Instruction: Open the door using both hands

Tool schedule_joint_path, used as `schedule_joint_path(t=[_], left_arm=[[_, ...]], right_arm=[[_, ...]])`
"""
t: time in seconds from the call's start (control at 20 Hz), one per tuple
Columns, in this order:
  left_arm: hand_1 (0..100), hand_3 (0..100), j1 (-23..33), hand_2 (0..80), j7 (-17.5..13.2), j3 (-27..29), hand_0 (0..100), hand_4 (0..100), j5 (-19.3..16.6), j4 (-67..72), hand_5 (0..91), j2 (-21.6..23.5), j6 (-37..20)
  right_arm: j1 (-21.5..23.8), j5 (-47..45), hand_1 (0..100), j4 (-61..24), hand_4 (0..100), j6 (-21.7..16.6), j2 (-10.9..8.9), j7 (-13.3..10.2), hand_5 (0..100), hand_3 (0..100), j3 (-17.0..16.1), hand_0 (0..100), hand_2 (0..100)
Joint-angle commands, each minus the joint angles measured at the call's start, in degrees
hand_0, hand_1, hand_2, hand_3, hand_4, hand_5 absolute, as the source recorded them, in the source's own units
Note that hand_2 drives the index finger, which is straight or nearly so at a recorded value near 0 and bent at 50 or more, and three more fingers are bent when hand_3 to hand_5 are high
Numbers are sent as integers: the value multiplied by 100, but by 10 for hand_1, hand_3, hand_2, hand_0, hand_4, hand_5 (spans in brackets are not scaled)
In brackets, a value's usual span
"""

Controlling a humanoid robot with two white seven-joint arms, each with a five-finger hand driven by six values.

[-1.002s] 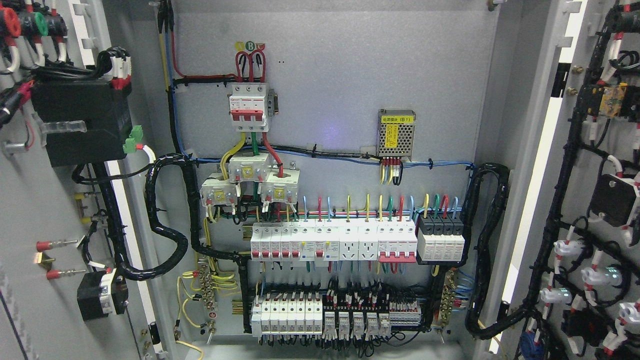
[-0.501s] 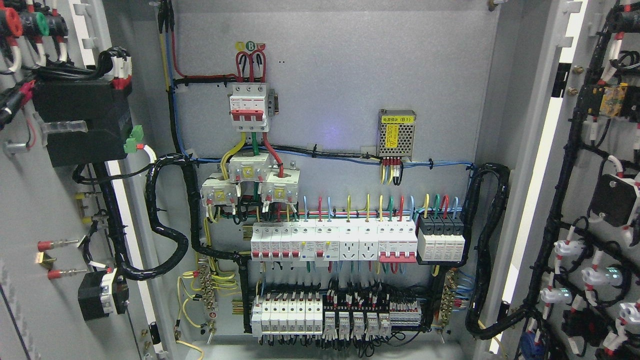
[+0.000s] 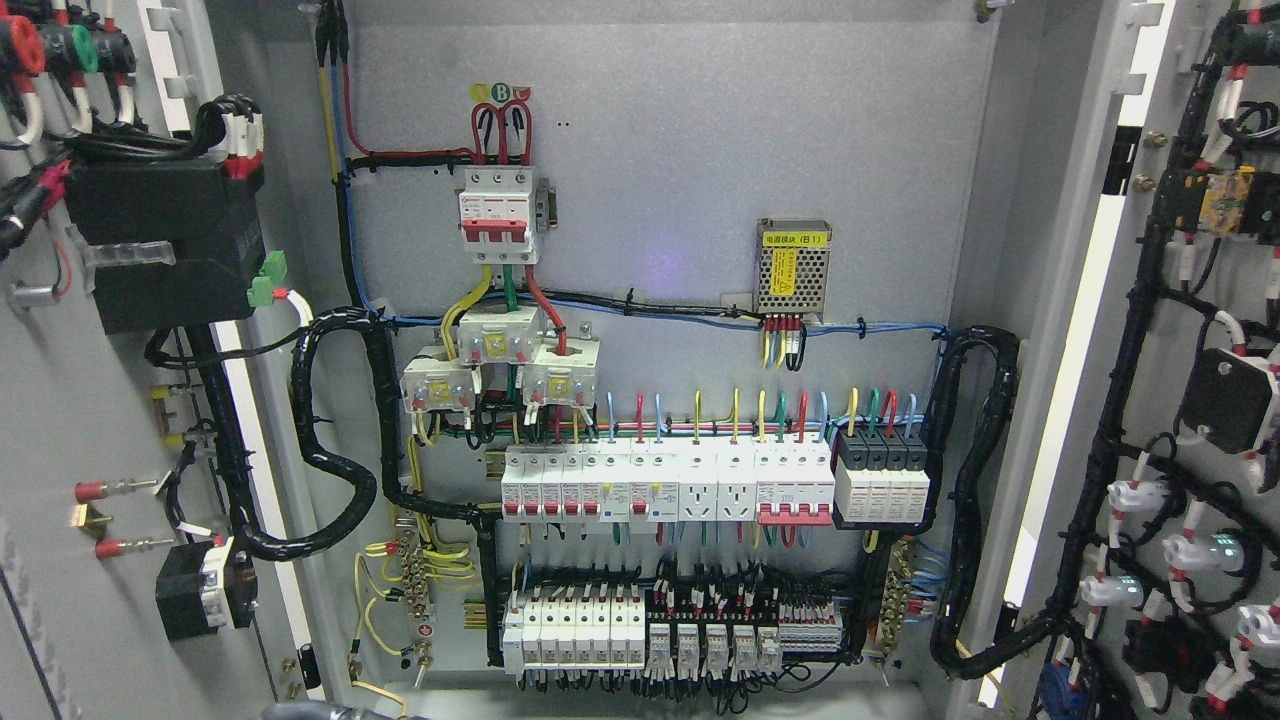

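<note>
Doors stand swung wide, left door (image 3: 60, 420) and right door (image 3: 1190, 400) upright; no hand shows.

Round green marker (image 3: 499, 92) above the red-handled breaker reads "B". Yellow label (image 3: 793, 239) on the perforated power supply module (image 3: 793, 275) ends in "(B1)", the rest being Chinese characters too small to read. Other print isn't legible.

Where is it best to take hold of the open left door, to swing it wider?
Probably the bare grey sheet low on the left door, pressed flat-handed from the front. Higher up, the black box and cable bundle leave no safe grip. Its free edge is out of view.
</note>
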Motion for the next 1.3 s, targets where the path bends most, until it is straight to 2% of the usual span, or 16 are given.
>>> schedule_joint_path(t=[0.0, 0.1, 0.15, 0.35, 0.45, 0.55, 0.7, 0.85, 1.0, 1.1, 1.25], left_arm=[[389, 0, 840, 0, 0, -1012, 120, 0, 567, -3048, 0, 207, -163], [389, 0, 1139, 0, 8, -1444, 120, 0, 1006, -3821, 0, 418, -173], [389, 0, 1245, 0, 8, -1489, 120, 0, 1095, -4199, 0, 479, -146], [389, 0, 1693, 0, 8, -1515, 120, 0, 1131, -5649, 0, 725, -93], [389, 0, 1913, 0, 8, -1551, 120, 0, 1149, -6353, 0, 831, -85], [389, 0, 2133, 0, 8, -1612, 120, 0, 1158, -6942, 0, 910, -85], [389, 0, 2361, 0, 0, -1665, 120, 0, 1158, -7654, 0, 946, -111], [389, 0, 2564, 0, 0, -1700, 120, 0, 1158, -8235, 0, 955, -164], [389, 0, 2652, 0, 0, -1718, 120, 0, 1192, -8666, 0, 990, -242], [389, 0, 2661, 0, 0, -1727, 120, 0, 1402, -8860, 0, 1033, -479], [389, 0, 2661, 0, 0, -1849, 120, 0, 1685, -9001, 0, 1366, -866]], right_arm=[[302, -3, 389, 136, 0, -79, -130, -286, 0, 0, -827, 120, 0], [504, -3, 389, 127, 0, -333, -253, -349, 0, 0, -924, 120, 0], [601, -3, 389, 118, 0, -499, -323, -349, 0, 0, -933, 120, 0], [1084, -3, 389, 66, 0, -1404, -745, -358, 0, 0, -1030, 120, 0], [1374, -3, 389, -127, 0, -1660, -973, -384, 0, 0, -1065, 120, 0], [1673, -3, 389, -434, 0, -1784, -1158, -567, 0, 0, -1170, 120, 0], [2042, 6, 389, -803, 0, -1854, -1238, -963, 0, 0, -1433, 120, 0], [2359, 6, 389, -1190, 0, -1933, -1352, -999, 0, 0, -1688, 120, 0], [2544, 6, 389, -1550, 0, -2240, -1466, -1008, 0, 0, -1733, 120, 0], [2737, 6, 389, -1840, 0, -2381, -1537, -1008, 0, 0, -1742, 120, 0], [3036, 76, 389, -2157, 0, -2513, -1651, -1017, 0, 0, -1803, 120, 0]])
